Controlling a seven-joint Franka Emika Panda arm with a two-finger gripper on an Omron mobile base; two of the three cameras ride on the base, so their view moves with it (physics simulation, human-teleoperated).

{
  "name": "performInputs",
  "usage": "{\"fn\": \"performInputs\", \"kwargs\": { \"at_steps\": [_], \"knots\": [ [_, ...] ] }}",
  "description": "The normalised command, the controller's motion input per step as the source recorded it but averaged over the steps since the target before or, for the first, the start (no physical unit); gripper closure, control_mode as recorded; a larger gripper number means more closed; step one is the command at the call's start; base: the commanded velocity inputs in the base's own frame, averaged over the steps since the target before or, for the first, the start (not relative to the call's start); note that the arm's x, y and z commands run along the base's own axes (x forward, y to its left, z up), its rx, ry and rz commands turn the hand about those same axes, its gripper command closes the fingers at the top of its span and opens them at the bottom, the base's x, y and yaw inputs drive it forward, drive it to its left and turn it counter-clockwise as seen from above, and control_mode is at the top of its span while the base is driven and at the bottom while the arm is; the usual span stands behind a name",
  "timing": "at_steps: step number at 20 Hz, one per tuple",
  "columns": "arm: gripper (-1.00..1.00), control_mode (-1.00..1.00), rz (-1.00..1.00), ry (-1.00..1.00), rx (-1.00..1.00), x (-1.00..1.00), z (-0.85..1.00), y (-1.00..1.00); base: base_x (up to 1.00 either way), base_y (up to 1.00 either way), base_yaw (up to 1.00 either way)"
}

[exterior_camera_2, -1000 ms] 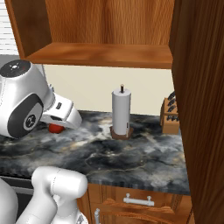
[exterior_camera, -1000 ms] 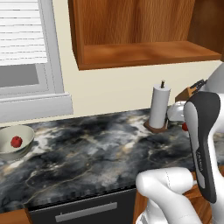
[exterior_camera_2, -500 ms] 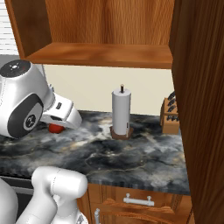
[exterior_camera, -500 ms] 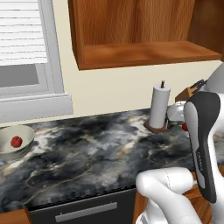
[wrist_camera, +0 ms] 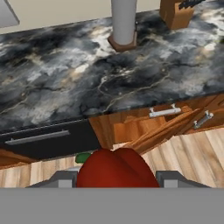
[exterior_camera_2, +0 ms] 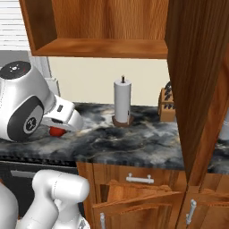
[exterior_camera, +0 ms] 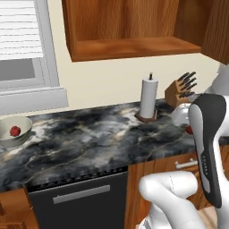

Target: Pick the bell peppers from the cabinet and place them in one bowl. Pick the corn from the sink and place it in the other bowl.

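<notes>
Hand (wrist_camera: 114,186) clamped on red pepper (wrist_camera: 116,168), out over marbled surface's (exterior_camera: 89,138) front edge. Pale bowl (exterior_camera: 13,131) with first pepper (exterior_camera: 15,130) sits far left on surface, well apart. Carry must go left.

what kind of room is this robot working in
A home kitchen, rendered rather than real. A dark marbled counter runs under a wooden wall cabinet, with a paper towel roll and a knife block standing on it, and cupboards with handles below.
</notes>
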Motion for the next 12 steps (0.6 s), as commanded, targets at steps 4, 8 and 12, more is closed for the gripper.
{"fn": "performInputs", "kwargs": {
  "at_steps": [4, 8, 12],
  "knots": [
    [1.00, 1.00, 0.00, 0.00, 0.00, 0.00, 0.00, 0.00, -0.17, 1.00, 0.02],
    [1.00, 1.00, 0.00, 0.00, 0.00, 0.00, 0.00, 0.00, 0.00, 1.00, 0.20],
    [1.00, 1.00, 0.00, 0.00, 0.00, 0.00, 0.00, 0.00, 0.07, 0.95, 0.23]
  ]
}}
